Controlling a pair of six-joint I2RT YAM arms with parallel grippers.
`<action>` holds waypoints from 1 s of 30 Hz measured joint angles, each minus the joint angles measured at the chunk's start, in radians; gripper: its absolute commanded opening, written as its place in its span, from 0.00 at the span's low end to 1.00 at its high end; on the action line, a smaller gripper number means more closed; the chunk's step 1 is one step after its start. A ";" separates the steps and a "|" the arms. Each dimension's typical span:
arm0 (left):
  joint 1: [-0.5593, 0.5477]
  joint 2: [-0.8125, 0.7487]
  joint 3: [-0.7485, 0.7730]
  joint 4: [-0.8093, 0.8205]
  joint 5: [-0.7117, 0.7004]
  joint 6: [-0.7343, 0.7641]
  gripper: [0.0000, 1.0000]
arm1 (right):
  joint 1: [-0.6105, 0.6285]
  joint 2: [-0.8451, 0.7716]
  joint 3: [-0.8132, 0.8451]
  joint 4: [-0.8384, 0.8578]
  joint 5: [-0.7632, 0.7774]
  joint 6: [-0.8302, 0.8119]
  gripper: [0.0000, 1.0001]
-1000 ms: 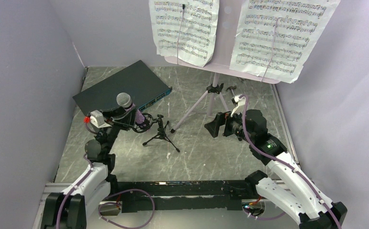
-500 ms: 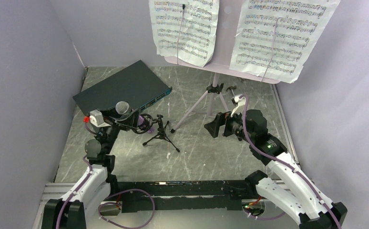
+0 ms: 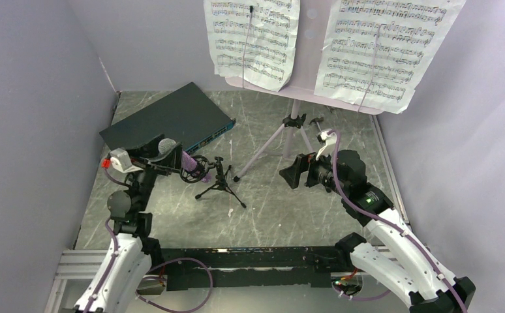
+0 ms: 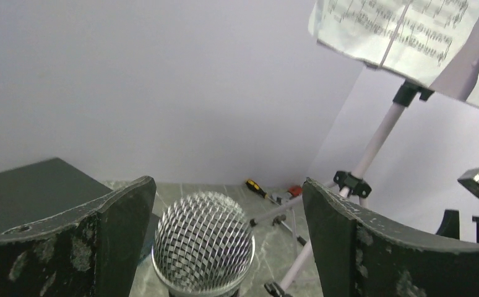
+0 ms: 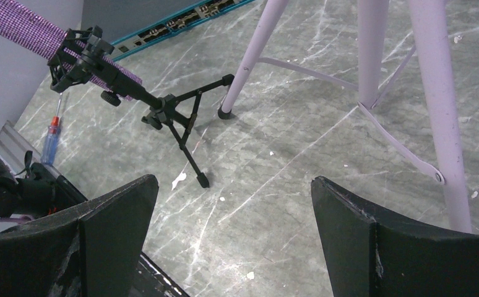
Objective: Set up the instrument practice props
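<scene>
Seems to be finishing the seating of the purple glitter microphone (image 3: 188,163), lodged in the small black tripod mic stand (image 3: 220,182) toward the table's left edge. With left gripper (image 4: 228,187) released astride its mesh head and right gripper (image 5: 234,180) spread and empty, probably calls for backing away without nudging the stand.

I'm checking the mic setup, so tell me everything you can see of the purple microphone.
The purple microphone has a glittery purple body and a rounded silver mesh head. It lies tilted, its body passed through the ring mount of the black tripod stand. Its head sits between the open left gripper's fingers, seemingly untouched.
</scene>
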 measured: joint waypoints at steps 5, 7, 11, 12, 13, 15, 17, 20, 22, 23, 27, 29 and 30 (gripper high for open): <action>-0.001 -0.061 0.113 -0.184 -0.063 0.043 0.90 | 0.000 0.000 0.000 0.000 0.000 0.000 0.99; -0.001 -0.059 0.156 -0.247 -0.083 0.064 0.89 | 0.000 0.000 0.000 0.000 0.000 0.000 0.99; -0.001 -0.025 0.216 -0.336 -0.096 0.092 0.75 | 0.000 0.000 0.000 0.000 0.000 0.000 0.99; -0.001 -0.010 0.230 -0.356 -0.096 0.096 0.68 | 0.000 0.000 0.000 0.000 0.000 0.000 0.99; -0.001 0.002 0.240 -0.370 -0.095 0.100 0.61 | 0.000 0.000 0.000 0.000 0.000 0.000 0.99; -0.001 0.024 0.257 -0.403 -0.091 0.108 0.46 | 0.000 0.000 0.000 0.000 0.000 0.000 0.99; -0.001 0.036 0.261 -0.425 -0.082 0.112 0.35 | 0.000 0.000 0.000 0.000 0.000 0.000 0.99; 0.000 0.040 0.261 -0.458 -0.074 0.119 0.26 | 0.000 0.002 0.000 0.000 0.000 0.000 0.99; -0.001 0.031 0.261 -0.478 -0.070 0.119 0.25 | 0.000 0.005 0.000 0.000 0.000 0.000 0.99; -0.001 0.026 0.261 -0.486 -0.069 0.119 0.24 | 0.000 0.008 0.000 0.000 0.000 0.000 0.99; -0.002 -0.005 0.253 -0.504 -0.055 0.117 0.22 | 0.000 0.014 0.000 0.000 -0.001 0.000 0.99; -0.002 -0.018 0.243 -0.506 -0.047 0.116 0.19 | 0.000 0.014 0.000 0.003 -0.003 0.000 0.99; -0.002 -0.020 0.240 -0.506 -0.042 0.114 0.19 | 0.000 0.014 0.000 0.006 -0.004 0.000 0.99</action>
